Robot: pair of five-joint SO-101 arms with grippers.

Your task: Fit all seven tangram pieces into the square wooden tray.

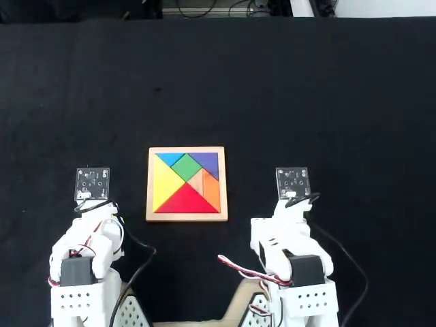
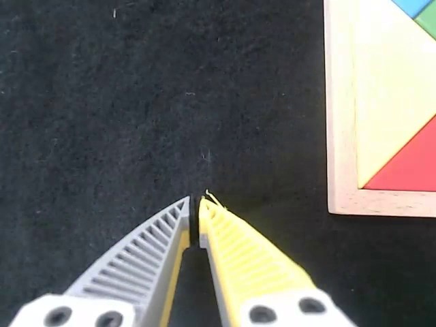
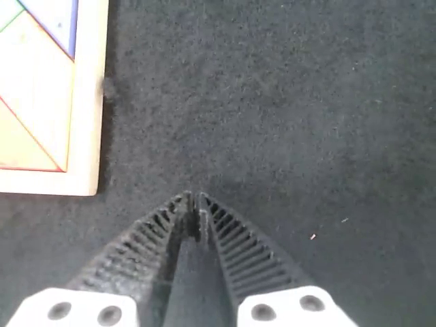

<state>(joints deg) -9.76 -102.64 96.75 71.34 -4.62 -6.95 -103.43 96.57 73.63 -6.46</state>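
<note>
Tray (image 1: 186, 217): square, wooden, at the middle of the table (image 1: 306, 102), between the two arms.
Tangram pieces (image 1: 185, 201): seven, lying flat inside the tray and filling it; yellow, red, orange, green, blue, purple and one pale.
Left gripper (image 2: 197, 201): fingers closed tip to tip, holding nothing, over black cloth near the tray's left front corner.
Right gripper (image 3: 193, 199): fingers closed, holding nothing, near the tray's right front corner.
</note>
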